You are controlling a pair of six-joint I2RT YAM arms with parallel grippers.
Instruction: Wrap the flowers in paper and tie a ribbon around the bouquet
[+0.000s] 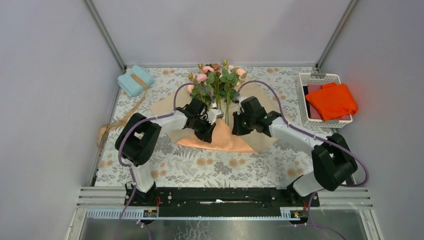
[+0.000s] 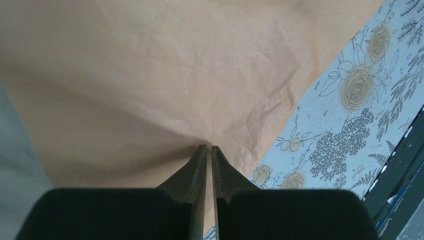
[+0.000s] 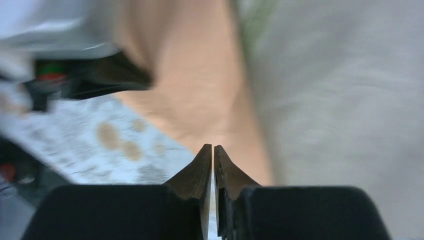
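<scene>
Elbow (image 1: pixel 138 140) outward, left claw (image 2: pixel 209 148) low (on paper (image 2: pixel 150 75))

At mid tabletop (image 1: pixel 200 167), the paper (image 1: pixel 225 141) with the flowers (image 1: pixel 218 80) on it, heads toward the far wall and stems toward the near edge; left of the stems the left gripper (image 2: pixel 206 148), right of them the right gripper (image 3: pixel 210 147), both over the paper. Along the left edge, the ribbon (image 1: pixel 119 120), trailing back to a folded cloth (image 1: pixel 131 84) in the far left corner and crossing over it. By the right edge, a basket (image 1: pixel 302 95) holding a second cloth (image 1: pixel 331 100).
</scene>
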